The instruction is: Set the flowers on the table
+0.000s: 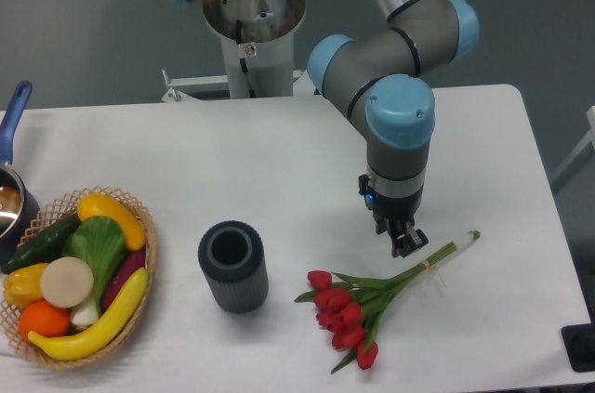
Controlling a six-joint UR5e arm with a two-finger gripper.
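Observation:
The flowers [351, 309], a tied bunch of red tulip buds with green leaves and pale stems, lie flat on the white table [232, 156] at the front right. The buds point toward the front left and the stem ends toward the right. My gripper [402, 242] hangs just above and behind the stems, apart from them, holding nothing. Its fingers point down and are seen nearly edge-on.
A dark ribbed cylinder vase [232, 266] stands upright left of the flowers. A wicker basket [150, 237] of vegetables sits at the front left, with a pot [9, 203] with a blue handle behind it. The robot base [253, 35] is at the back.

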